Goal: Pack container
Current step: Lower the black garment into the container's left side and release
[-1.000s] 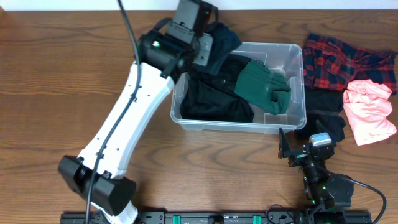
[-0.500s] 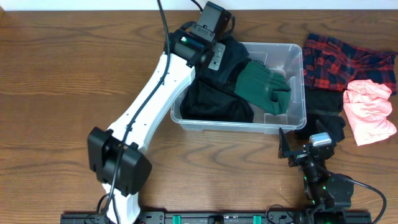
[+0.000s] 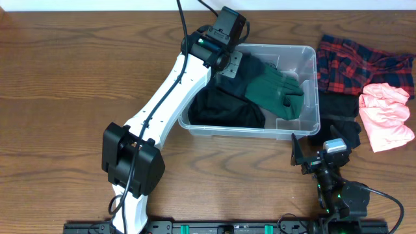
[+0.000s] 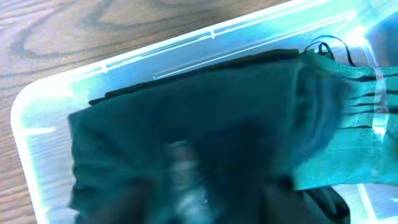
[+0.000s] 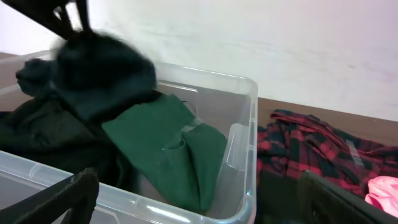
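Black clothes [image 3: 224,109], green garment [image 3: 276,91] in container [image 3: 296,60]

A wooden table [image 3: 65,78] of warm mid-brown fills the overhead view, its grain running in long wavy bands from side to side; the left wrist view shows the same grain close up, in looping ovals. Along the table's far edge runs a narrow pale strip [image 3: 78,5]. In the right wrist view a plain white wall [image 5: 261,43] rises behind the table. The light is bright and even, and the shadows are soft.
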### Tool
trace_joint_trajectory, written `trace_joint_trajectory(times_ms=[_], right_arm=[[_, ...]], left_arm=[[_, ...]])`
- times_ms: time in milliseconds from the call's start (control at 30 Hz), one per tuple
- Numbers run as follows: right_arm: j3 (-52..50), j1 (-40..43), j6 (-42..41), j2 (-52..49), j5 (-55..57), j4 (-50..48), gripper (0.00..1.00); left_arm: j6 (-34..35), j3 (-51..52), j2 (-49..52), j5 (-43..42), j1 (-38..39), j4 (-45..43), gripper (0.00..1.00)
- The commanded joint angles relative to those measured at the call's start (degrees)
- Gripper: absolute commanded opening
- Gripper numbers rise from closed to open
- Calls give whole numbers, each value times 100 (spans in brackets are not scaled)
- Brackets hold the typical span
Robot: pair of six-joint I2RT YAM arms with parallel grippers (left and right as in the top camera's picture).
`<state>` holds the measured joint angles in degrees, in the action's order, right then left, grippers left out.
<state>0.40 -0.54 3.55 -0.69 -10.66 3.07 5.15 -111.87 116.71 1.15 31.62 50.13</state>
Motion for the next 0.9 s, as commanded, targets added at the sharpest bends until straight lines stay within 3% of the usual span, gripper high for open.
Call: trace_joint_trajectory(times_ms=[0, 133, 333, 467, 567, 667, 867], right_arm=[[-9, 48, 35, 35, 13, 20, 99], [-9, 48, 35, 35, 13, 20, 99], [-9, 48, 35, 35, 13, 20, 99], [-9, 48, 35, 35, 13, 20, 99], [-9, 48, 35, 35, 13, 20, 99], [-9, 48, 35, 35, 13, 20, 99], [-9, 48, 35, 35, 13, 20, 99]], left_arm=[[35, 44, 22, -125, 24, 2, 88], [31, 44, 22, -424, 42, -42, 96], [33, 42, 20, -518, 39, -151, 93], [33, 44, 22, -264, 39, -138, 63], [35, 61, 22, 83, 39, -114, 26], [39, 116, 24, 245, 39, -133, 6], [278, 205, 203, 750, 26, -208, 6]])
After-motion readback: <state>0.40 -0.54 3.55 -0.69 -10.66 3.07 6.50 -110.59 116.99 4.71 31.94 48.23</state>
